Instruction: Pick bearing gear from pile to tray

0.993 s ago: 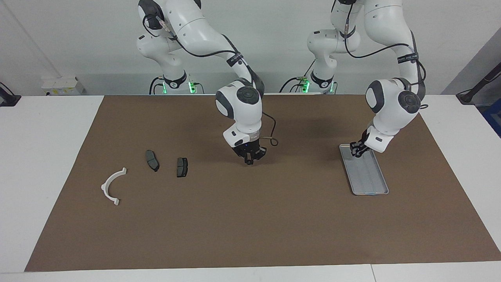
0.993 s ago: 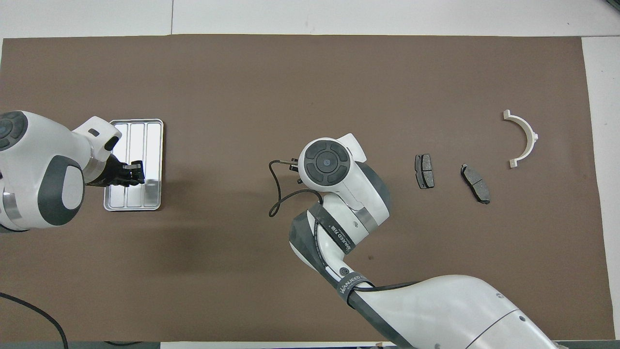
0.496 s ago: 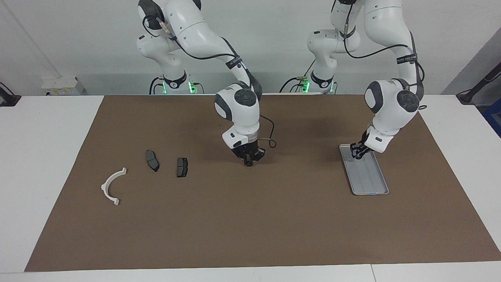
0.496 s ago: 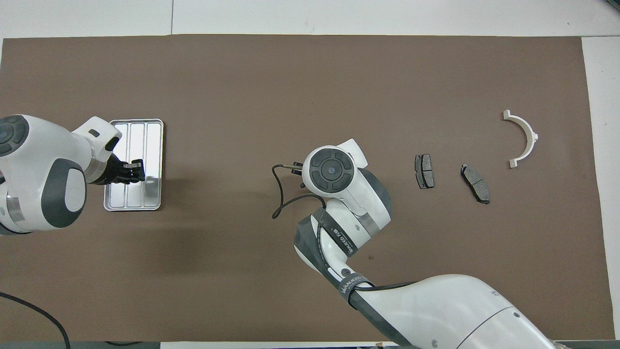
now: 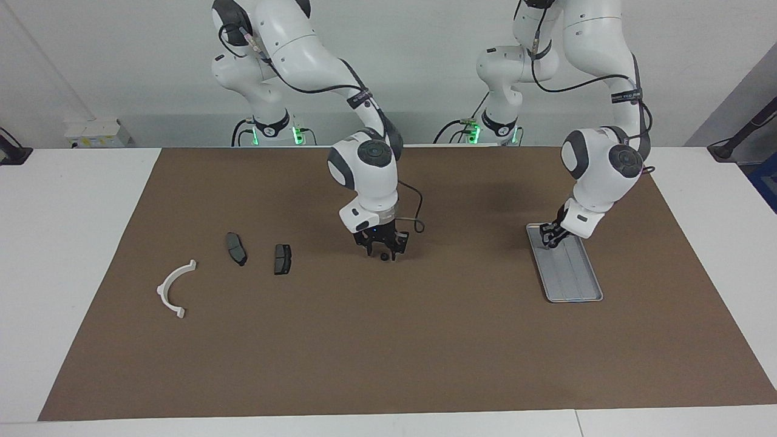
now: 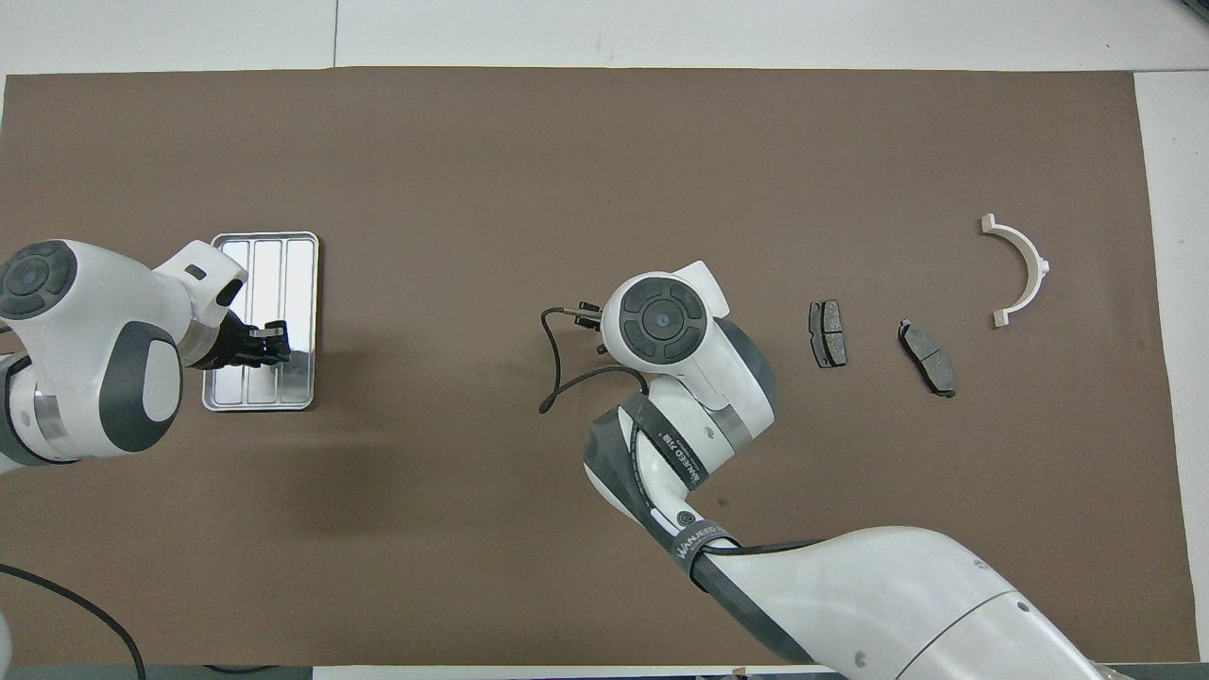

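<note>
One broad brown mat (image 5: 388,352) covers most of your white table (image 5: 73,243), and everything sits on it. Your right arm reaches out to the middle of the mat, its right gripper (image 5: 382,252) pointing straight down and low over the surface. Its fingertips stand apart, holding nothing, with a small black ring (image 5: 385,257) lying on the mat between them. Your left gripper (image 5: 549,238) hangs low over the end of the tray nearer the robots; it is partly open, gripping something you cannot make out.

That flat rectangular silver-grey metal tray (image 5: 576,279) lies toward the left arm's end of the table, well apart from the ring.

Toward the right arm's end lies the rest of the pile: a white curved plastic arc (image 5: 170,288), then two dark grey brake pads (image 5: 236,249) (image 5: 282,259) side by side, between the arc and the right gripper. None of these touch.
</note>
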`<move>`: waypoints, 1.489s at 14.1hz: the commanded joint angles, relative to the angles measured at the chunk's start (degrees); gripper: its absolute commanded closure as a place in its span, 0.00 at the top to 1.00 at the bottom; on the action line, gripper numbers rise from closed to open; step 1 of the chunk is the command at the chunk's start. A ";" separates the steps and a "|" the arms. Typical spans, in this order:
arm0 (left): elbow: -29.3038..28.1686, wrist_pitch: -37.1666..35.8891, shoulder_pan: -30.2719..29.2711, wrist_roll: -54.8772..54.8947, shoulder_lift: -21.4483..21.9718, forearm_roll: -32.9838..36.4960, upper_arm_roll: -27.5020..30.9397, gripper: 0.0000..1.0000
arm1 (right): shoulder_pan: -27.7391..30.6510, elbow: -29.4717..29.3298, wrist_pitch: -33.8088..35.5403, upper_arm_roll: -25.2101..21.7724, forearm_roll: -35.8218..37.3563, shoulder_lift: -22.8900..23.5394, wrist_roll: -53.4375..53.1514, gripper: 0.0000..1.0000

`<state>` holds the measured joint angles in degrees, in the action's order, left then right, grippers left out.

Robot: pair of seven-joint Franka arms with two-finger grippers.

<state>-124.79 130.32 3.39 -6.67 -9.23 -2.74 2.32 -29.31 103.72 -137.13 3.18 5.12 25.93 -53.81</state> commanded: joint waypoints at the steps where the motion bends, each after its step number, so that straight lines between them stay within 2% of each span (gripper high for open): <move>1: -3.34 4.66 -0.58 0.78 0.18 0.63 -0.22 0.00 | 3.72 -2.89 2.02 0.42 -0.37 -1.40 2.11 0.99; 3: -3.79 5.29 -0.58 0.78 0.18 0.63 -0.22 0.01 | 7.58 -6.41 5.36 0.42 -0.37 -1.93 10.26 0.99; 4: -3.79 5.29 -0.58 0.78 0.18 0.63 -0.22 0.09 | 9.69 -7.38 5.81 0.42 -0.37 -2.02 14.83 0.99; 5: -3.71 4.94 -0.58 0.78 0.18 0.63 -0.22 0.20 | 12.23 -8.34 5.90 0.42 -0.46 -2.02 19.92 0.99; 6: -3.36 4.42 -0.58 0.87 0.18 0.63 -0.13 0.40 | 14.96 -9.05 5.90 0.42 -0.37 -2.02 25.80 0.99; 7: -3.18 3.98 -0.58 0.87 0.18 0.63 -0.13 0.46 | 17.33 -9.58 5.82 0.42 -0.46 -1.94 33.34 0.99; 8: -3.00 3.54 -0.67 0.87 0.18 0.63 -0.13 0.46 | 19.62 -10.19 5.73 0.42 -0.55 -1.94 39.51 0.99; 10: -1.69 1.62 -0.67 0.87 0.26 1.07 -0.13 0.55 | 23.84 -11.51 6.16 0.51 -0.64 -2.02 48.85 0.99; 13: 1.30 -2.61 -0.67 0.87 0.35 2.21 -0.04 0.47 | 28.33 -12.05 12.47 0.43 -2.83 -5.52 57.75 1.00; 16: 3.41 -5.24 -0.67 0.87 0.61 2.21 -0.04 0.47 | 30.10 -11.96 21.34 0.34 -3.01 -11.58 57.59 1.00; 19: 9.02 -9.47 0.47 -1.84 0.09 1.95 -0.56 0.47 | 30.98 -11.17 30.13 -0.01 -3.10 -17.56 55.58 1.00; 21: 9.13 -8.34 5.11 -8.94 -0.44 1.86 -0.65 0.47 | 31.42 -10.12 35.85 -0.02 -3.19 -21.34 52.24 1.00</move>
<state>-116.67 122.89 4.46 -9.90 -9.09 -1.44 1.57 1.05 90.69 -104.35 2.67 2.95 8.37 0.83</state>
